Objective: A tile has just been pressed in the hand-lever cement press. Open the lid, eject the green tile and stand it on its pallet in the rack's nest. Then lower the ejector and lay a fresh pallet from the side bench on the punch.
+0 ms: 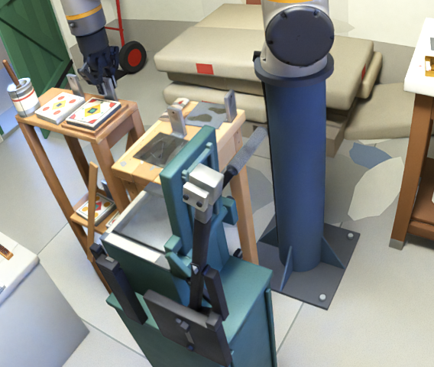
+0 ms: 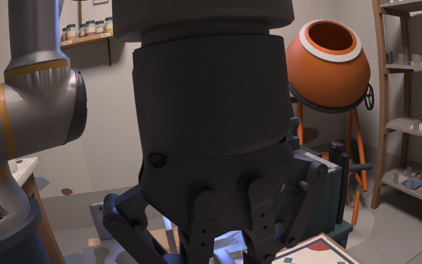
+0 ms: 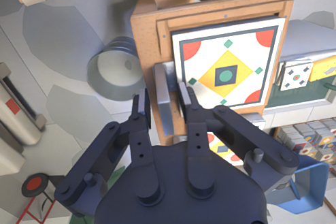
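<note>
My gripper hangs over the back edge of the wooden rack's top, straddling the upright grey tab of a pallet. The patterned tile with a yellow diamond and red corners lies flat on that pallet in the rack's framed nest. A second patterned tile lies beside it on the rack. The teal press stands in the foreground with its lid swung up and its mould empty. A fresh grey pallet with an upright tab lies on the side bench behind the press. The gripper is open and holds nothing.
The robot's blue pedestal stands right of the bench. A white pot with a brush sits on the rack's left corner. A metal bucket stands on the floor beside the rack, a hand truck behind it.
</note>
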Motion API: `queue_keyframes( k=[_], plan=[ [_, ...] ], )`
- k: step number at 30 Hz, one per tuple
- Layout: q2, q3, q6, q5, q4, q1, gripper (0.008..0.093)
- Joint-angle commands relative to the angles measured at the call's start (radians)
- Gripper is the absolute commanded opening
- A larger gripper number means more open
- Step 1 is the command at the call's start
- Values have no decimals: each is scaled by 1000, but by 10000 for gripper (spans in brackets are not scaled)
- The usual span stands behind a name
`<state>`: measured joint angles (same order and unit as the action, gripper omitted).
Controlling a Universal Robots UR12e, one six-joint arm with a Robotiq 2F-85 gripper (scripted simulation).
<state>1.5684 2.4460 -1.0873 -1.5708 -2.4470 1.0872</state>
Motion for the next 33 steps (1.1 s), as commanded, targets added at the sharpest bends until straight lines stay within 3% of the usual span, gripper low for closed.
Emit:
queue_keyframes(
  k=[1,12,33],
  plan=[
    [0,0,0,0,0,0,380],
    [21,-9,0,0,29,0,380],
    [123,-64,0,0,186,0,380]
  ],
)
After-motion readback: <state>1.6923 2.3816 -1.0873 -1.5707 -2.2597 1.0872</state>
